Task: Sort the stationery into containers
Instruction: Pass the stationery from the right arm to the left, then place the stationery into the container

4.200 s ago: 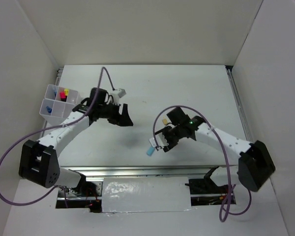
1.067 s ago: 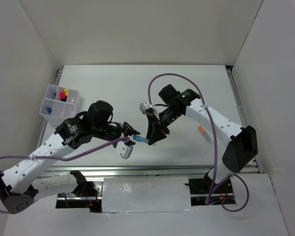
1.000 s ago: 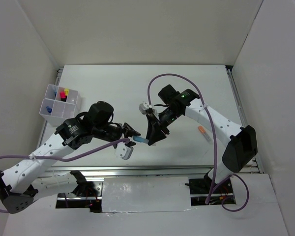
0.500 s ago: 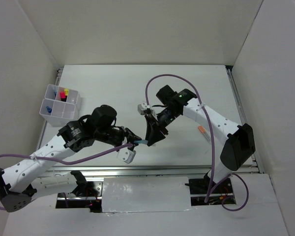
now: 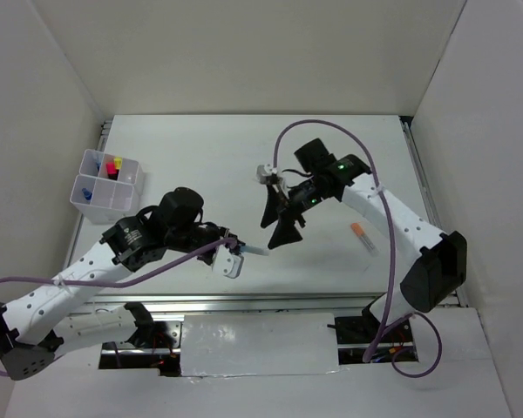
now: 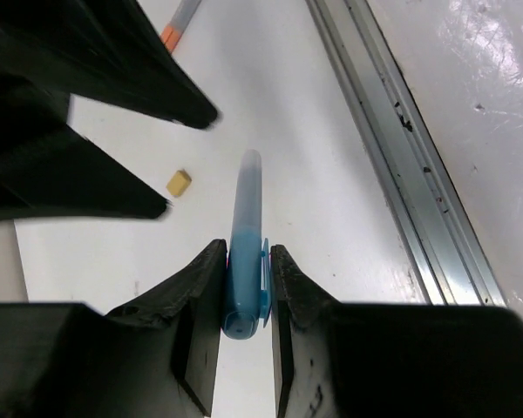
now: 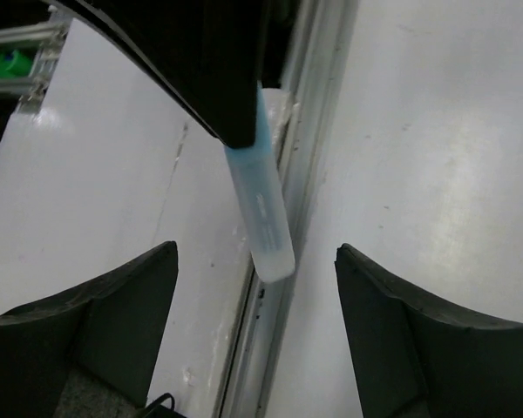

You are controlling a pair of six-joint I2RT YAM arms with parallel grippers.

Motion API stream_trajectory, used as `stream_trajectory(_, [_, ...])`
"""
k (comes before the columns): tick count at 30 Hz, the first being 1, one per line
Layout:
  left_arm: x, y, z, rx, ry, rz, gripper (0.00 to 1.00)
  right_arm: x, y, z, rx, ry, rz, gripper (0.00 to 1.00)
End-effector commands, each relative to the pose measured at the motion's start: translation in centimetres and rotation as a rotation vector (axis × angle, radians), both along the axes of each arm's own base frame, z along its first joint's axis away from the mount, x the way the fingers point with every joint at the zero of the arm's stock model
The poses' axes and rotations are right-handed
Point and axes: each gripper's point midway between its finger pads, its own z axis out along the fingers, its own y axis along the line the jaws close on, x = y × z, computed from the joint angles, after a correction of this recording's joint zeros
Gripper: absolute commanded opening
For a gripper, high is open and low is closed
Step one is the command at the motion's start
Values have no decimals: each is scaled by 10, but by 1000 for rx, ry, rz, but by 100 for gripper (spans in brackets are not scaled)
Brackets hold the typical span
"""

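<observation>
My left gripper [image 5: 236, 253] is shut on a light-blue marker [image 5: 252, 251] above the table's front middle. In the left wrist view the marker [image 6: 244, 231] sits clamped between both black fingers [image 6: 205, 287], its far end sticking out. My right gripper [image 5: 280, 228] hangs open just right of it, touching nothing. In the right wrist view the marker [image 7: 263, 222] pokes out between the wide-apart fingers of my right gripper [image 7: 254, 252]. The translucent white organizer box [image 5: 113, 207] stands at the far left with pink and yellow highlighters [image 5: 112, 165] in a back compartment.
An orange-capped tube [image 5: 363, 236] lies on the table to the right, also seen from the left wrist as an orange-tipped tube [image 6: 181, 19]. A tiny yellow piece [image 6: 179, 182] lies on the white surface. A metal rail [image 6: 401, 165] runs along the table's front edge.
My left gripper has shut on the light-blue marker. My right gripper has opened, let go of it and drawn back slightly up and to the right.
</observation>
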Motion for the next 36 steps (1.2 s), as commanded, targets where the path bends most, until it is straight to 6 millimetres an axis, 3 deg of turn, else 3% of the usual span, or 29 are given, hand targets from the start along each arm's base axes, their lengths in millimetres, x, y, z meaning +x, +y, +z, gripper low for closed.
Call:
stream_trajectory(1, [3, 8, 11, -37, 81, 109, 0, 40, -14, 31, 61, -108, -168, 80])
stream_trajectory(2, [6, 9, 8, -31, 144, 177, 0, 65, -29, 36, 58, -136, -260, 80])
stream_trajectory(4, [31, 20, 8, -6, 154, 364, 0, 94, -48, 54, 72, -188, -349, 80])
stream_trajectory(5, [43, 30, -4, 51, 206, 462, 0, 112, -68, 53, 53, -194, -413, 80])
stream_trajectory(6, [60, 38, 5, 63, 193, 538, 0, 121, -78, 57, 45, -209, -445, 80])
stream_trajectory(8, [88, 66, -5, 155, 277, 682, 0, 135, -102, 64, 37, -232, -521, 80])
stream_trajectory(10, [105, 85, -9, 188, 361, 746, 0, 137, -115, 59, 29, -221, -562, 80])
stream_trajectory(11, [133, 109, -8, 180, 407, 849, 0, 136, -120, 58, 29, -220, -575, 79])
stream_trajectory(13, [147, 133, -8, 169, 494, 924, 0, 129, -129, 48, 20, -210, -605, 80])
stream_trajectory(14, [170, 164, -6, 132, 526, 1036, 0, 127, -132, 46, 17, -213, -613, 79])
stream_trajectory(16, [191, 193, -10, 92, 583, 1147, 0, 118, -136, 36, 6, -210, -634, 80])
stream_trajectory(17, [202, 226, -5, 49, 590, 1247, 0, 116, -138, 34, 4, -210, -642, 79])
stream_trajectory(18, [211, 241, -4, 24, 585, 1300, 0, 111, -141, 28, -1, -205, -655, 80])
stream_trajectory(19, [217, 266, -5, -3, 606, 1380, 0, 111, -142, 27, 1, -205, -666, 80])
stream_trajectory(22, [224, 304, -9, -15, 635, 1485, 0, 106, -144, 18, -6, -192, -676, 80])
stream_trajectory(28, [223, 346, -12, 7, 654, 1568, 0, 103, -143, 8, -8, -166, -681, 79])
stream_trajectory(36, [218, 410, -39, 76, 678, 1748, 0, 100, -150, -9, -51, -181, -710, 79])
